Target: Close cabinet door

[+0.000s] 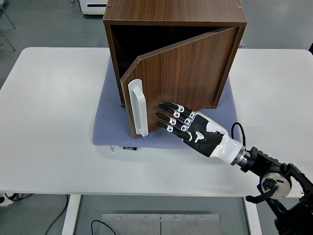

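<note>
Reaching in from the lower right corner, one right hand (195, 131) lies over the white desk (54, 122), its fingers (168, 116) stretched out straight and a little apart, holding nothing; the tips lie against the lower face of the cabinet door (181, 81), just right of the single white handle (137, 107), though whether they press the wood or only reach it cannot be told. The left arm does not show. One grey-blue mat (110, 122) lies on the desk, its front edge well back from the desk's near edge, so a broad strip of bare desk runs in front of the hand and wide bare stretches lie to both sides. One dark wood cabinet (176, 11) stands on the mat near the desk's far edge. The door, hinged on the cabinet's right side, stands partly open, its handle edge swung forward and out over the mat, leaving a dark wedge of interior showing at the upper left. Beyond the desk is grey floor and the base of a white object (93, 6) at the top.
</note>
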You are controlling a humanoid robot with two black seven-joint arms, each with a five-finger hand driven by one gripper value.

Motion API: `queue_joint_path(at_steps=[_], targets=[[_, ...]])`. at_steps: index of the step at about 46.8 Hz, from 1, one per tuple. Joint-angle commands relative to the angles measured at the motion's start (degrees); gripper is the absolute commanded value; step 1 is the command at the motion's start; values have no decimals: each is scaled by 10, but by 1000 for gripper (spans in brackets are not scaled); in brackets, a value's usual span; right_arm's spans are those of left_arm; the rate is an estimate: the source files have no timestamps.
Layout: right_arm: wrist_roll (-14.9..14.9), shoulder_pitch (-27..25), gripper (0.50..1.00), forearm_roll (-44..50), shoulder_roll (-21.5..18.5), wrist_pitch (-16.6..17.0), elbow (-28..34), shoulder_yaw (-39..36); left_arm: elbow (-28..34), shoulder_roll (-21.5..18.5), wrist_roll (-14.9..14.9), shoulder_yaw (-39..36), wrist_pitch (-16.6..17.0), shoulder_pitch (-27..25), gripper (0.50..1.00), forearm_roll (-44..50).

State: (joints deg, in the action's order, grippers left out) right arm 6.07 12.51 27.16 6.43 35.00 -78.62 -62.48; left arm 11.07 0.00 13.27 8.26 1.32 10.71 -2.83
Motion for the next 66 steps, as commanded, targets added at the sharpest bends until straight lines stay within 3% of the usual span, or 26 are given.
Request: queue_joint_path(at_steps=[1,37,66], targets=[[0,8,1000,1,0,0,1,0,0,0,0,0,0,0,1000,0],[-4,87,1000,-4,-20,0,51,-5,0,0,0,0,0,0,1000,0],[-40,135,1000,-4,-29,0,80,-6,0,0,0,0,0,0,1000,0]])
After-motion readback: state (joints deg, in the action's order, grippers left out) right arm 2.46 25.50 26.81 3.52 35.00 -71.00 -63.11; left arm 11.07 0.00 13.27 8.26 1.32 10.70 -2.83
